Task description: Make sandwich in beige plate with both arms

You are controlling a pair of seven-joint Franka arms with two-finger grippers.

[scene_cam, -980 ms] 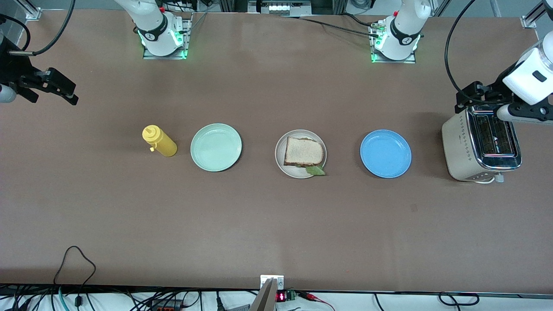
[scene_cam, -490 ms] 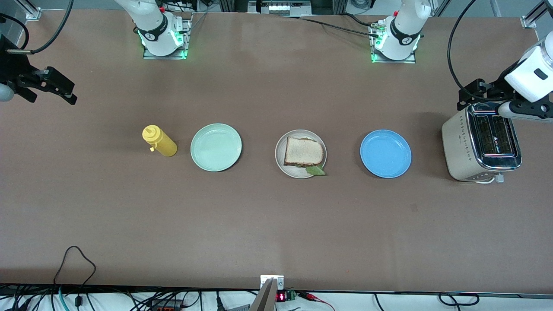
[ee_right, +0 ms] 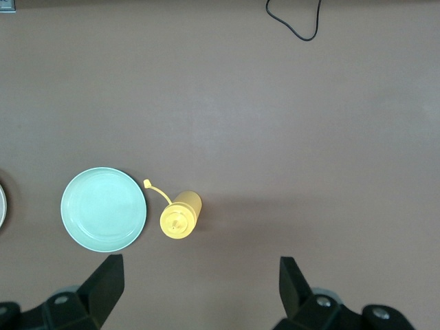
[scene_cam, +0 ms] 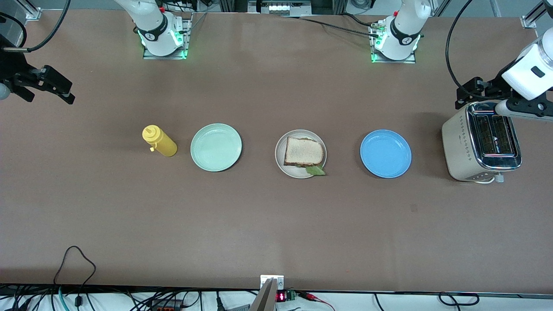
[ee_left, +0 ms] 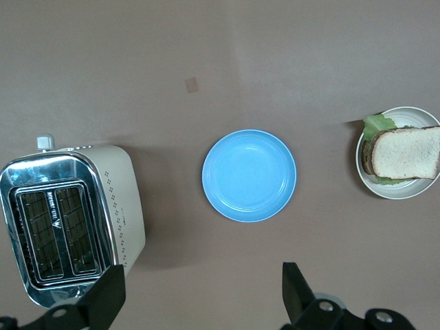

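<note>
- The round off-white beige plate [scene_cam: 300, 153] sits at the middle of the brown bench [scene_cam: 276, 224], and it serves as the landmark here.
- The sandwich [scene_cam: 303, 152], two toasted light brown bread slices with a ruffled green lettuce leaf poking out between them, lies on the beige plate; the leaf tip hangs over the rim on the side nearer the front camera.
- A round bright blue plate [scene_cam: 385, 153] lies beside the beige plate toward the left arm's end, with nothing on it.
- A cream and chrome two-slot toaster [scene_cam: 481, 144] stands farther that way, past the blue plate.
- A round pale mint-green plate [scene_cam: 216, 147] lies beside the beige plate toward the right arm's end, with a yellow squeeze bottle [scene_cam: 159, 141] just past it.
- The left hand [ee_left: 199, 295] hangs above the toaster's edge, fingers spread, holding nothing.
- The right hand [ee_right: 199, 292] hangs over bare bench well past the yellow bottle, fingers spread, holding nothing.
</note>
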